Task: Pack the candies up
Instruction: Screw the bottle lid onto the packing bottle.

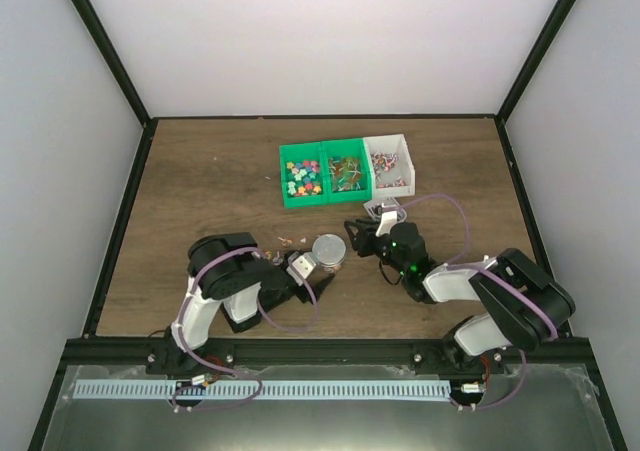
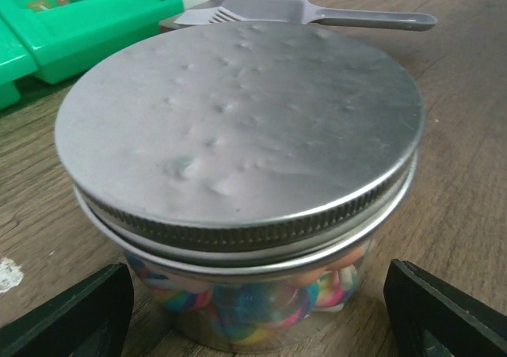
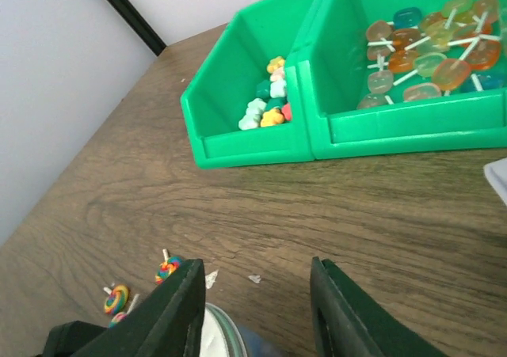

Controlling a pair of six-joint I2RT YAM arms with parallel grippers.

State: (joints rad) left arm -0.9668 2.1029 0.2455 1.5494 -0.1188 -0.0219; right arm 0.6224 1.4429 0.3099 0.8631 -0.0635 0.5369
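Note:
A clear jar with a silver screw lid (image 1: 328, 250) stands on the wooden table, holding many bright candies (image 2: 261, 305). My left gripper (image 1: 308, 269) is open just in front of the jar. In the left wrist view its fingers (image 2: 71, 313) stand wide on either side of the jar (image 2: 238, 127), apart from the glass. My right gripper (image 1: 360, 237) is open and empty just right of the jar. The jar's rim (image 3: 222, 333) shows at the bottom of the right wrist view, between the fingers (image 3: 170, 309). More candies fill the green bins (image 1: 303, 177).
Two joined green bins (image 3: 317, 127) and a white bin (image 1: 392, 162) stand behind the jar. A grey scoop (image 2: 301, 10) lies by the white bin, also in the top view (image 1: 385, 209). Loose swirl lollipops (image 3: 168, 268) lie on the table left of the jar.

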